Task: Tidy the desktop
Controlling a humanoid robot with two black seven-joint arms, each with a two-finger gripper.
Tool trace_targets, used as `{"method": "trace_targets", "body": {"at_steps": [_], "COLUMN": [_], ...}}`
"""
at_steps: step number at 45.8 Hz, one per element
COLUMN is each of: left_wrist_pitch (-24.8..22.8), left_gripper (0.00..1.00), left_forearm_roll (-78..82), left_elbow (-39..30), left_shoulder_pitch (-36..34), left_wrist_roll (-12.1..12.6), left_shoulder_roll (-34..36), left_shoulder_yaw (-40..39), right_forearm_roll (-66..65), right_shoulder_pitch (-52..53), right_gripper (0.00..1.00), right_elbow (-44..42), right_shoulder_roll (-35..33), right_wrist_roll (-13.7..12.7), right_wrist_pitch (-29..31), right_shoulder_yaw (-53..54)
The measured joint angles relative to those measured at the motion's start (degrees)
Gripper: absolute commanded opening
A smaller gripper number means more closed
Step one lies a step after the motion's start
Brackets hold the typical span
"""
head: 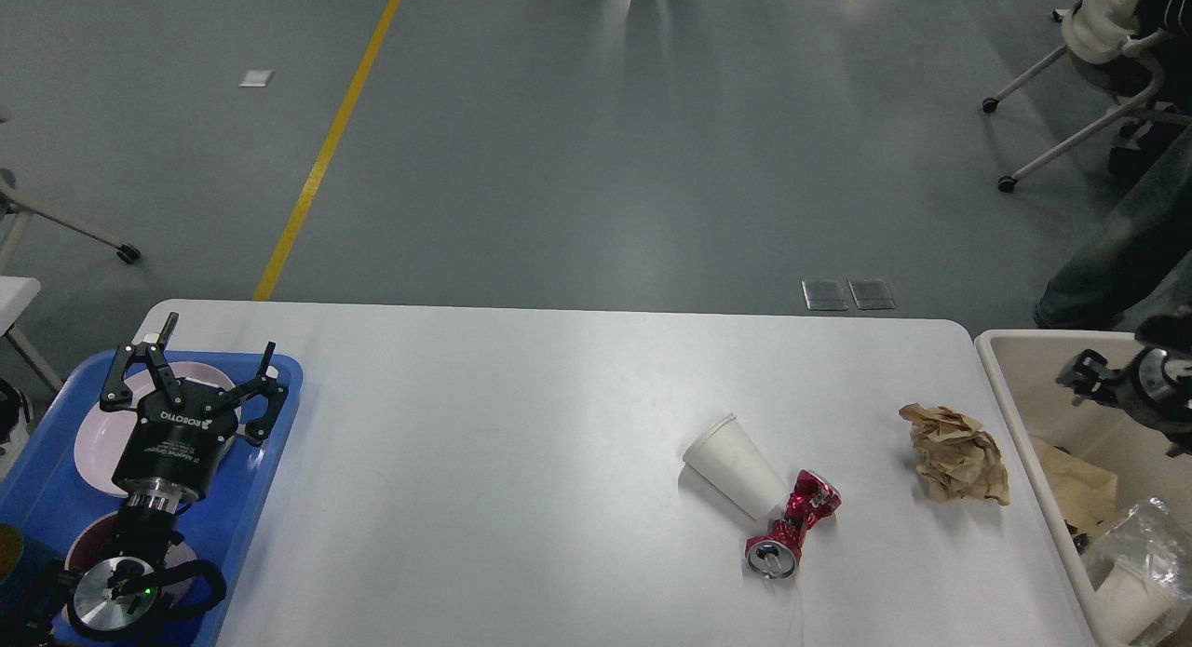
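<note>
Tabletop: the large white tabletop point(521, 461) is filling the lower part of the head view, its far edge running across the middle of the picture and its rounded corners showing at the far left and far right.
Left claw: the left claw point(200, 368) is hanging over the blue tray point(265, 470) at the tabletop's left end, fingers spread wide apart — nothing is sitting between them.
Right claw: the right claw point(1085, 372) is showing only as a dark, blurred shape above the beige bin point(1024, 424); it is open and is not gripping anything.
Tray: it is carrying a pale pink plate point(98, 433) under the left claw and a darker dish point(88, 540) nearer the robot, partly hidden by the arm.
Cup: a white paper cup point(736, 465) is lying on its side right of the tabletop's centre, its narrow end touching the can.
Can: a crushed red can point(792, 526) is lying just beside the cup, its open top facing the robot.
Paper: a crumpled brown paper ball point(954, 451) is resting near the tabletop's right edge, close to the bin but apart from cup and can.
Bin: standing just off the right end, it is holding brown paper, clear plastic wrap point(1141, 535) and a white cup — all loosely piled.
</note>
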Motion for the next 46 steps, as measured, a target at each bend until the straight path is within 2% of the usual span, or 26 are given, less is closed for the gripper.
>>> {"method": "trace_targets", "body": {"at_steps": [8,12,17,24,31,38,46], "left_wrist_pitch": [0.0,0.0,0.0,0.1,0.2,0.3,0.3], "left_gripper": [0.97,0.97,0.97,0.97,0.97,0.97,0.97], "left_forearm_roll": [0.0,0.0,0.0,0.0,0.0,0.0,0.0], "left_elbow": [0.0,0.0,0.0,0.0,0.0,0.0,0.0], "left_shoulder_pitch": [0.0,0.0,0.0,0.0,0.0,0.0,0.0], "left_wrist_roll": [0.0,0.0,0.0,0.0,0.0,0.0,0.0], "left_shoulder_roll": [0.0,0.0,0.0,0.0,0.0,0.0,0.0], "left_shoulder_yaw": [0.0,0.0,0.0,0.0,0.0,0.0,0.0], "right_forearm_roll": [-0.7,-0.7,-0.6,0.2,1.5,1.8,1.9], "right_shoulder_pitch": [16.4,25.0,36.2,50.5,57.2,58.3,57.7], "right_gripper": [1.00,1.00,1.00,1.00,0.97,0.96,0.96], "right_elbow": [8.4,14.5,24.9,40.3,50.0,52.6,52.7], "right_shoulder_roll": [3.1,6.4,10.4,14.0,15.0,14.5,13.9], "right_wrist_roll": [-0.4,-0.6,-0.6,-0.7,-0.4,-0.3,-0.1], "right_wrist_pitch": [17.2,22.3,25.0,24.4,20.0,11.5,8.1], "right_shoulder_yaw": [-1.6,-3.5,-5.1,-5.5,-4.9,-5.6,-6.7]}}
